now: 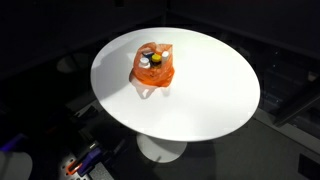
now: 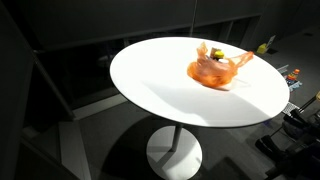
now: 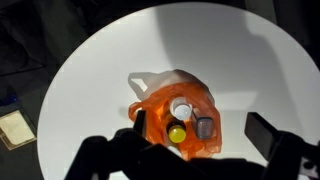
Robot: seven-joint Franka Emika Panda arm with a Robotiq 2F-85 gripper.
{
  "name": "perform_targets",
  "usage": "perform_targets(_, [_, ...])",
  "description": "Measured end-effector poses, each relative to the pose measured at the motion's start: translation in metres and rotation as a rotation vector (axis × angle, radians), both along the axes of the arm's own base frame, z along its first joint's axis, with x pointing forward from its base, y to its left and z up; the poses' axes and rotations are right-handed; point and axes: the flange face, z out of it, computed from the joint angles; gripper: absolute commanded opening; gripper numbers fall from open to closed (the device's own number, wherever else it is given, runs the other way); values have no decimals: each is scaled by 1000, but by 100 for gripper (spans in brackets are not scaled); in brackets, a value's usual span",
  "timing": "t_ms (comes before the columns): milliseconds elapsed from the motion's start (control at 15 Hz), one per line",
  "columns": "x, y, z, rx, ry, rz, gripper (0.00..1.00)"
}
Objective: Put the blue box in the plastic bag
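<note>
Wrist view looks straight down on the orange plastic bag [image 3: 158,108], which lies on the round white table [image 3: 100,70]. My gripper [image 3: 185,152] hangs over the bag's near edge, fingers spread wide with nothing between them. Inside the bag's open mouth sits a small greyish-blue box [image 3: 204,127]. A yellow round thing [image 3: 177,132] lies just beside the box, and a white cap [image 3: 181,108] is close by.

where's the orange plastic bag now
The orange plastic bag sits on the round white table, off-centre toward the rim in both exterior views, low and central in the wrist view.
</note>
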Motion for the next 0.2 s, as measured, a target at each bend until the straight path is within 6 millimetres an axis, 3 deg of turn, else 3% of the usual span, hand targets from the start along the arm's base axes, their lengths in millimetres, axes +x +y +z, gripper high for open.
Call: perform_targets(200, [-1, -1, 0, 0, 1, -1, 100])
